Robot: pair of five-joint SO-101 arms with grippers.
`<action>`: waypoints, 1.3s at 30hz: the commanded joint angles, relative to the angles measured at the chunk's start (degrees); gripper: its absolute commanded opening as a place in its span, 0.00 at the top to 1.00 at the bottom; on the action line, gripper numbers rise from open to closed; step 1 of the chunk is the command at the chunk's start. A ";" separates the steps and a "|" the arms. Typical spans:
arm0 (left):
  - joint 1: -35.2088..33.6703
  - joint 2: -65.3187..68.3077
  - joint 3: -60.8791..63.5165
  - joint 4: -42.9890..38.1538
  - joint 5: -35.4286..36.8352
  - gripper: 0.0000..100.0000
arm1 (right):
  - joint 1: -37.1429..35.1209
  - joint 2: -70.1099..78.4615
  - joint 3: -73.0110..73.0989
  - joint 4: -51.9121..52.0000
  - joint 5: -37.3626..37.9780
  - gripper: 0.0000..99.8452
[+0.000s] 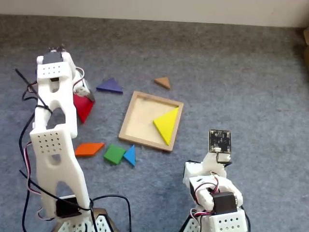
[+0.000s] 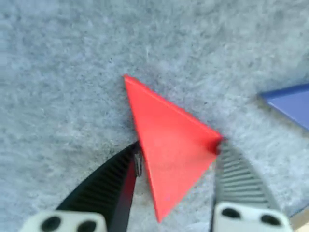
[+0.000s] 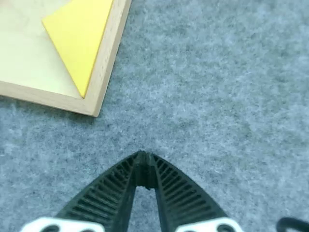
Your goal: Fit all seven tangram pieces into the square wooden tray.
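Tabletop: the tabletop point(image 1: 241, 72) is covered edge to edge in grey, felt-like carpet.
Room: a pale wall strip point(image 1: 169, 9) runs along the far edge.
Left arm: the white left arm point(image 1: 55, 140) stretches far out over the carpet. Its left claw point(image 2: 178, 145) pinches the red triangle point(image 2: 169, 145), one finger on a long edge and the other on a corner.
Right arm: the right arm point(image 1: 212, 193) is folded near its base. Its right claw point(image 3: 145, 164) is pressed together above bare carpet, just off a tray corner.
Tray: the square wooden tray point(image 1: 142, 118) lies mid-table, turned at an angle. The yellow triangle point(image 1: 167, 123) sits flat in its right corner.
Loose pieces: the dark blue triangle point(image 1: 110, 87) lies just beyond the red one. The orange parallelogram point(image 1: 88, 149), green square point(image 1: 114, 154) and small blue triangle point(image 1: 130, 155) form a row near the tray's near-left side. The small brown triangle point(image 1: 163, 82) lies beyond the tray.
Hard to see: the left arm covers part of the red triangle from above. Whether that piece is lifted or resting is unclear.
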 commanded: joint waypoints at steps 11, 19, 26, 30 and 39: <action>3.30 -0.84 -0.57 -0.26 -10.99 0.80 | 1.10 -1.01 6.73 -1.19 0.44 1.00; 2.95 -0.57 -0.66 -0.79 -12.48 0.66 | 1.10 -1.01 6.73 -1.19 0.44 1.00; 3.21 -0.40 -0.66 -1.58 -14.68 0.66 | 1.10 -1.01 6.73 -1.19 0.44 1.00; 3.03 -0.40 -0.66 -1.58 -14.95 0.67 | 1.10 -1.01 6.73 -1.19 0.44 1.00; 4.00 -0.31 -0.40 -2.37 -24.18 0.80 | 1.10 -1.01 6.73 -1.19 0.44 1.00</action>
